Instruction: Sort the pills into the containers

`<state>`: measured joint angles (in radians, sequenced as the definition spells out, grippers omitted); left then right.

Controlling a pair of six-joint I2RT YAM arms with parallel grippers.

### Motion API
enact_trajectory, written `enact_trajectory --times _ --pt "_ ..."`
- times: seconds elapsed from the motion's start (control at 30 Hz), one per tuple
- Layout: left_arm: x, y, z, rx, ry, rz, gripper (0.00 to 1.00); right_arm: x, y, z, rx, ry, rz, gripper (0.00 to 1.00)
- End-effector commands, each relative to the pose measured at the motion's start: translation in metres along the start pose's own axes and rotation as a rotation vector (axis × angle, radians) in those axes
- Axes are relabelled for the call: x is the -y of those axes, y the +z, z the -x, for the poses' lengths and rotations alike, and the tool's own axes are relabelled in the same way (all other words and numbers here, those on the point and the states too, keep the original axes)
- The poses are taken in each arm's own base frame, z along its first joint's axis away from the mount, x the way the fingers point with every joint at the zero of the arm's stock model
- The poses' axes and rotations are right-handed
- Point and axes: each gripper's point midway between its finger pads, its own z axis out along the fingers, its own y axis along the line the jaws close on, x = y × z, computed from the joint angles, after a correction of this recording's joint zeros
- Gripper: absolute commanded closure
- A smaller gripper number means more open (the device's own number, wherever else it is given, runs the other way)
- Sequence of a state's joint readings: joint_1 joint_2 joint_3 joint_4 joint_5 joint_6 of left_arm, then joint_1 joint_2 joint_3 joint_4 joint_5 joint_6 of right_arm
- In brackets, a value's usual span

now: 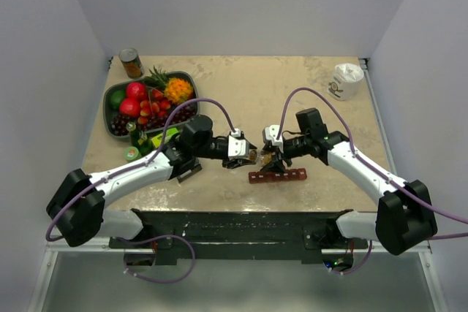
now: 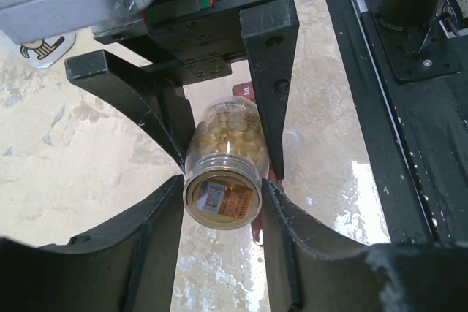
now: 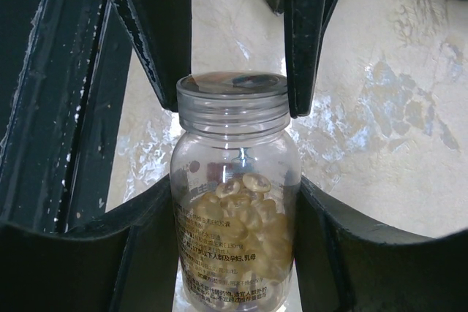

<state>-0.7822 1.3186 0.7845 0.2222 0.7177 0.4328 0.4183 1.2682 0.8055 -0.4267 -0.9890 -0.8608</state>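
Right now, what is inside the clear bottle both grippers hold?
Tan pills heaped toward the base of the bottle; the cap end is empty. Printed text and the frame edge hide the rest.

Plain pale grey walls (image 1: 241, 5) enclose a mottled beige tabletop (image 1: 292, 78) on 3 sides, lit evenly, perhaps from above.

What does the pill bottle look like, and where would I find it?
Start at the middle of the pale table, where the two arms meet. The bottle is pinched between the left gripper, on its cap end, and the right gripper, on its body, close by a dark red strip of compartments. Unlike the strip, it is clear and round, with tan pills showing inside.
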Motion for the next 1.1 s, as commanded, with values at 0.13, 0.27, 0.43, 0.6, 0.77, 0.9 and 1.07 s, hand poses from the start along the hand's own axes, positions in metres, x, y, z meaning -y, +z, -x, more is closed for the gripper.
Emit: enact_trajectory --times 0.13,0.27,0.43,0.6,0.77,0.9,1.07 --pt "-0.024 0.003 0.017 -0.022 -0.164 0.098 0.74 0.006 -0.006 0.019 0.036 -0.065 -0.025 0.87" --pt "-0.03 0.006 0.012 -0.06 -0.467 0.176 0.86 0.014 -0.007 0.02 0.025 -0.062 -0.063 0.88" --pt "-0.023 0.013 0.007 -0.085 -0.961 0.241 0.91 0.026 -0.01 0.019 0.005 -0.048 -0.125 0.89" --pt "-0.019 0.017 0.019 0.048 -1.235 0.247 0.86 0.029 -0.011 0.017 0.0 -0.037 -0.145 0.89" --pt "-0.033 0.011 0.034 0.117 -1.247 0.268 0.79 0.031 -0.013 0.017 0.002 -0.037 -0.156 0.89" --pt "-0.032 0.008 0.035 0.124 -1.259 0.239 0.55 0.031 -0.013 0.016 0.002 -0.032 -0.158 0.89" --pt "-0.026 0.003 0.035 0.122 -1.241 0.196 0.29 0.032 -0.013 0.016 0.003 -0.034 -0.157 0.89"
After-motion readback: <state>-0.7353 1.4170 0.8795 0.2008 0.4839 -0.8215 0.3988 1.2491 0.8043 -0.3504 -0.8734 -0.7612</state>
